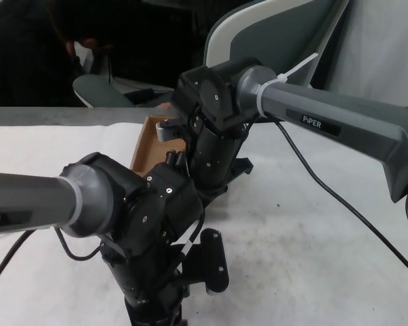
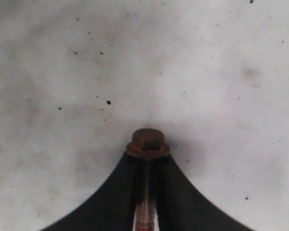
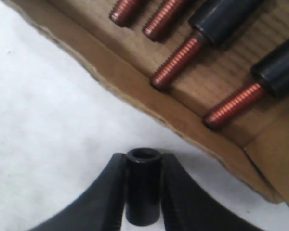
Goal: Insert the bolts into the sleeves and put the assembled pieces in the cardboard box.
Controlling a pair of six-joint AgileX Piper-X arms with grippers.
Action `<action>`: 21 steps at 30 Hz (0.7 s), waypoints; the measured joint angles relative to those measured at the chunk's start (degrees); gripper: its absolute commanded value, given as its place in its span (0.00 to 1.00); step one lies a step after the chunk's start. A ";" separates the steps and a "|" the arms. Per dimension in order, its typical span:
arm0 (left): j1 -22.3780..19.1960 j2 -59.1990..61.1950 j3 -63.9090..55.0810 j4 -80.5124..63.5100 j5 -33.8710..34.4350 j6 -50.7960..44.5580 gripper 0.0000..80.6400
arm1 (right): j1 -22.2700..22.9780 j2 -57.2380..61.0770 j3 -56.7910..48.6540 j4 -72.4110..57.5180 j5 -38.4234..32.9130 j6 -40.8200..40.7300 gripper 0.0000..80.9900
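Speckled bench w/ cardboard box; chair behind.

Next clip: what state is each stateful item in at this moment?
left end effector: shut on the bolt.
bolt: gripped by its shank, head free.
right end effector: shut on the sleeve.
sleeve: held, bore empty.
cardboard box: open, holding assembled pieces.

My worktop has a white surface, smudged grey in places and dotted with small dark specks. The cardboard box sits directly on it toward the far edge, its top open and its base on the white.
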 measured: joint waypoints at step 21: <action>0.00 0.00 0.00 1.11 2.67 -1.28 0.01 | 0.00 1.35 -0.98 0.65 3.60 0.00 0.55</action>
